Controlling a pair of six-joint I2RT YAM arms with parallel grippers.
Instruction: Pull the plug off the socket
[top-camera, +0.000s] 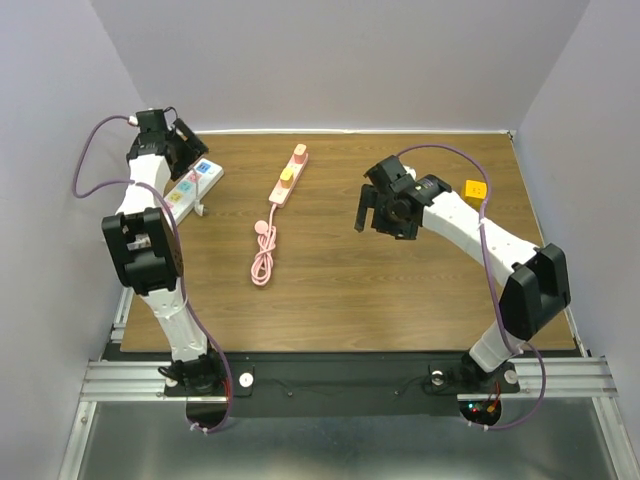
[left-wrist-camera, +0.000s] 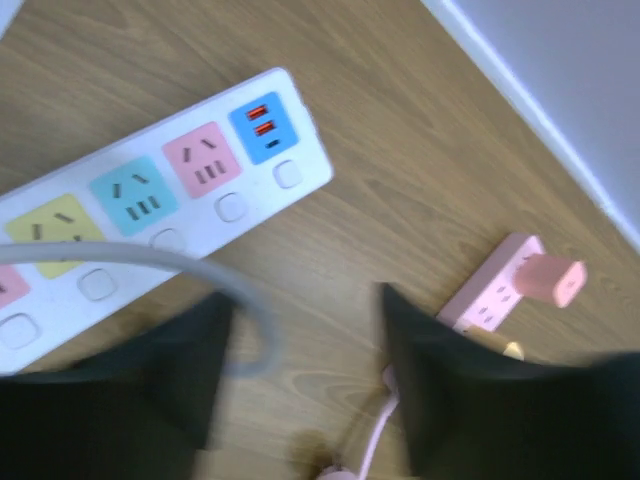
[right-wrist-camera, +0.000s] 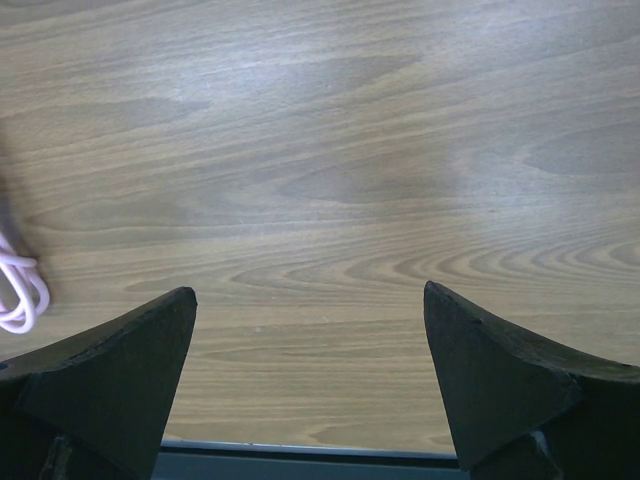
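**Top view.** The socket (top-camera: 195, 183), a white strip with coloured faces, lies at the upper left of the frame, near the left edge of the table (top-camera: 400, 300). The left gripper (top-camera: 188, 147) hangs just over its far end. Judged from this, that arm is the one assigned to the strip. A small white piece (top-camera: 200, 208) lies just below the strip, too small to identify. The right gripper (top-camera: 372, 213) hovers right of centre over bare wood, well apart from everything. It appears to be kept out of the way. A pink strip (top-camera: 288, 178) lies at upper centre, and its coiled pink cord (top-camera: 263, 255) lies below it. A yellow cube (top-camera: 475, 189) sits at the right.

**Left wrist view.** The socket runs from upper centre to the left edge, with faces of blue, pink, teal, yellow and pink. No plug is seated in any face shown, and the leftmost face is cut off by the frame. The jaws stand apart with a blurred grey cable (left-wrist-camera: 150, 262) between them. It crosses the left finger, and what it belongs to cannot be told. At the right of the frame the pink strip carries a pink block (left-wrist-camera: 550, 278).

**Right wrist view.** The jaws are wide apart over bare wood and hold nothing. A loop of the pink cord shows at the left edge.
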